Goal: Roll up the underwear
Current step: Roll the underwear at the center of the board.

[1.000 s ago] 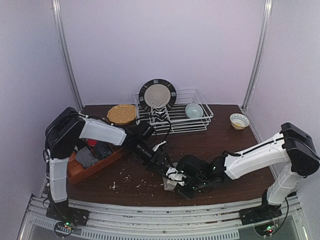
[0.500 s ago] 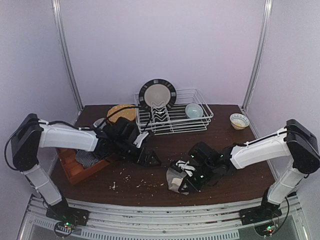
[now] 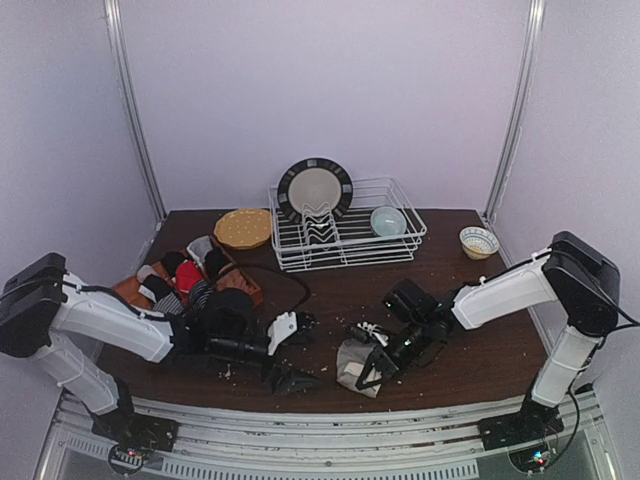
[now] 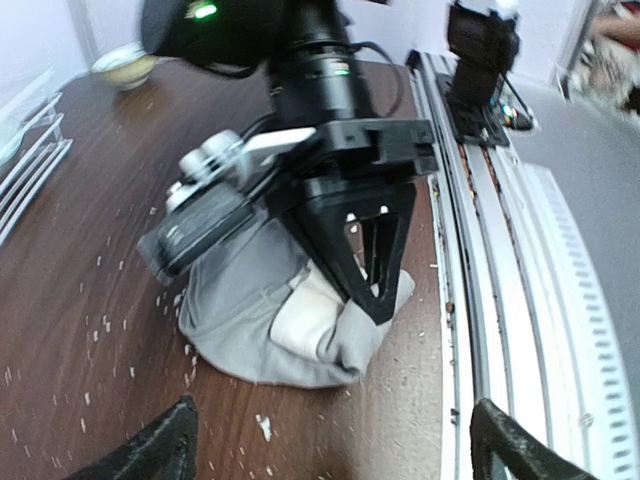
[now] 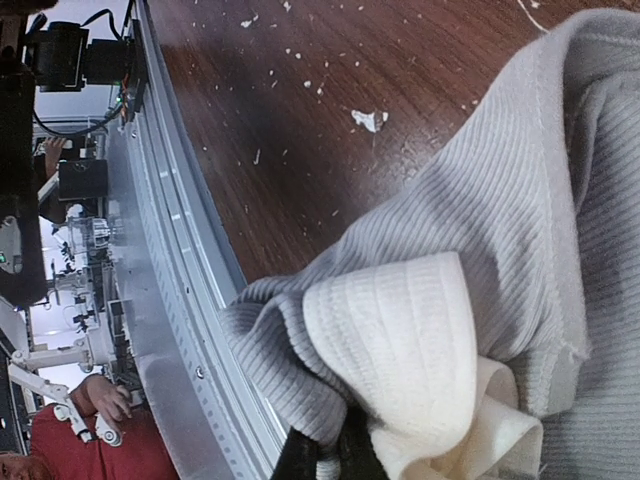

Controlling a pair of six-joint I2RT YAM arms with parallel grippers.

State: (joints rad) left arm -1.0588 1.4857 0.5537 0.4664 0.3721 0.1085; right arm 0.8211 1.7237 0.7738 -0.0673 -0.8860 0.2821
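My right gripper [image 3: 372, 368] is pinched tight on the grey-beige ribbed cloth underwear [image 3: 348, 358], bunched at the dark wooden table's [image 3: 480, 330] near edge. The left gripper [image 4: 335, 455] gapes wide and empty nearby. I'd flatten it first, then roll evenly. Its white waistband fold [image 4: 310, 320] faces the grey metal rail [image 3: 400, 425]; I can't tell the long axis

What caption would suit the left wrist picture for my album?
The right gripper pinches the grey underwear on the table, the open left gripper facing it.
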